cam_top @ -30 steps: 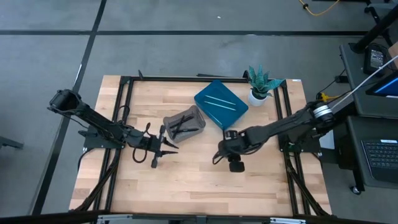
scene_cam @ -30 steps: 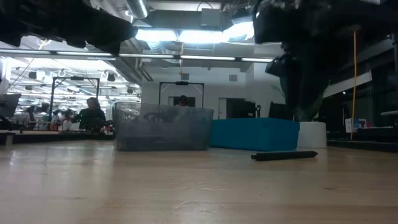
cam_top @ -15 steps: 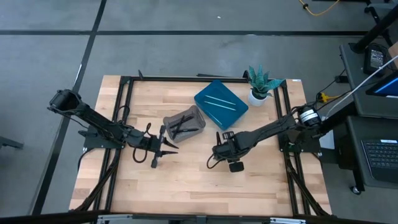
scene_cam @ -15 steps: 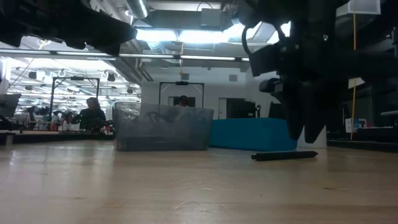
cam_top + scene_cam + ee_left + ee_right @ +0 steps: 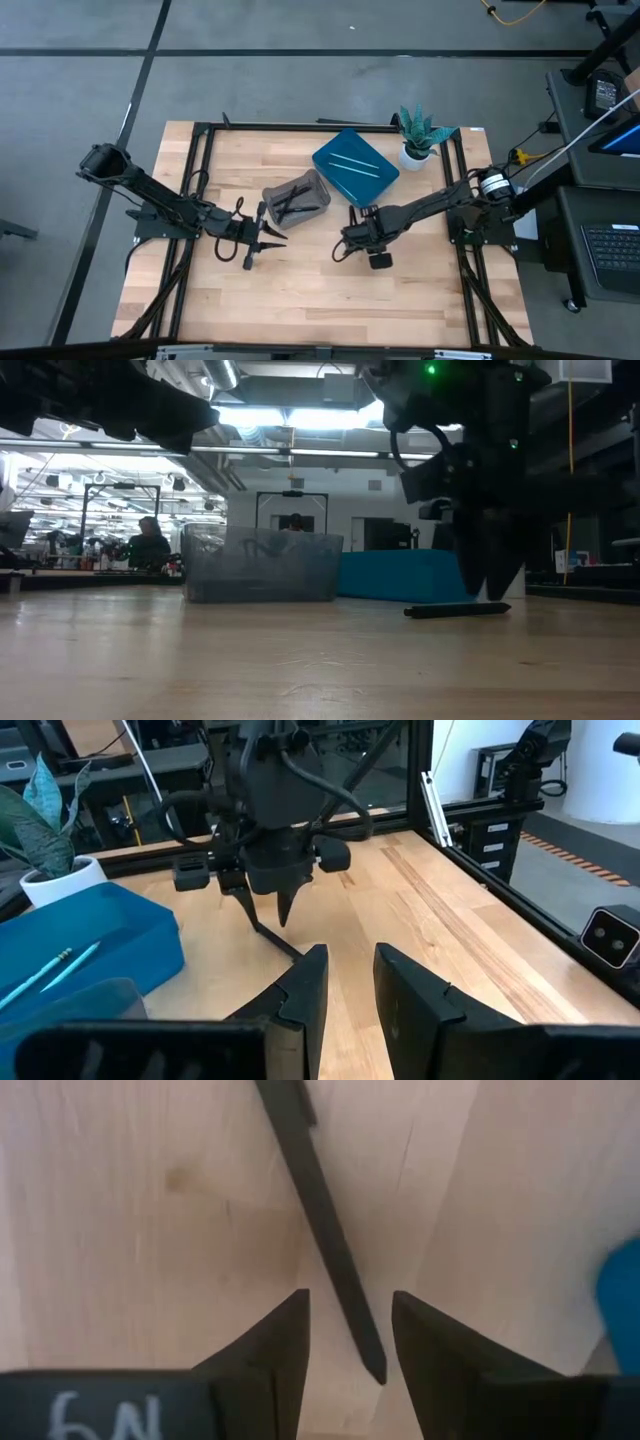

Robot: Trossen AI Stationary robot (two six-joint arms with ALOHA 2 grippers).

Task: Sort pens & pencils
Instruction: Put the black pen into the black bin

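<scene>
Grey bin: a clear-walled container is seen near the middle of the tabletop; several black sticks are piled inside it, crossing one another.
Blue tray: set at about 1 o'clock from the grey bin, just beside it; two light blue sticks are laid in it side by side, nearly parallel.
Potted plant: placed at the blue tray's 2 o'clock, near the tabletop's far right corner.
Loose black stick: found lying flat on the bare wood, outside both containers, at about 5 o'clock from the grey bin.
Right end effector: lowered over that loose stick, fingers partly apart, one on each side of the stick's end; nothing is gripped, and contact with the stick cannot be told.
Left end effector: held above the tabletop at about 8 o'clock from the grey bin, fingers partly apart with bare wood showing between them; nothing is held.
</scene>
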